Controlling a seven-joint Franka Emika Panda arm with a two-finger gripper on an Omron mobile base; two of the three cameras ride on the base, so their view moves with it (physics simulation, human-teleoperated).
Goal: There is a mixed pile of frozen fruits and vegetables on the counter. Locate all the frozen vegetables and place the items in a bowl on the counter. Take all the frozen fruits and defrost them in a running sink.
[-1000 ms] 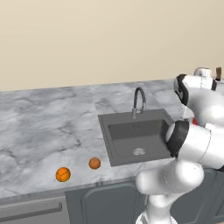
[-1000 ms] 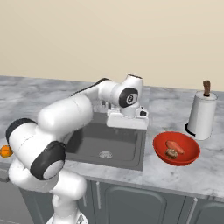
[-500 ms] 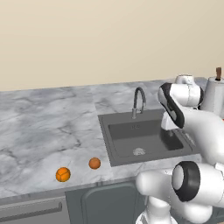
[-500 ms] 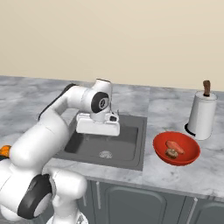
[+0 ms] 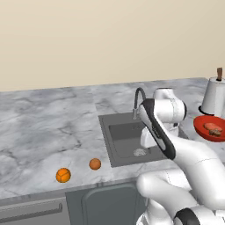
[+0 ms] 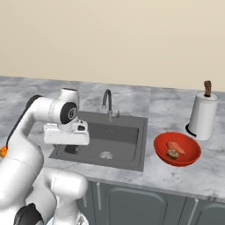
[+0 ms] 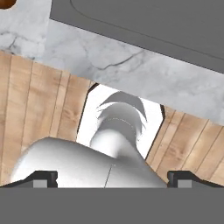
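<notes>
Two small orange balls (image 5: 63, 175) (image 5: 95, 164) sit on my grey-veined marble counter (image 5: 44, 127), left of the dark recessed sink (image 5: 125, 136). From the right, my empty gripper (image 6: 72, 148) hangs over that basin; the red bowl (image 6: 177, 149) holds both vegetables (image 6: 174, 150). Hand view: fingertips (image 7: 43, 178) spread wide.

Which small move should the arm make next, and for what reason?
Probably swing the open, empty claw left from over the sink toward the nearer orange ball. Both vegetables already lie in the red bowl, while that ball and the segmented ball wait on the counter.
</notes>
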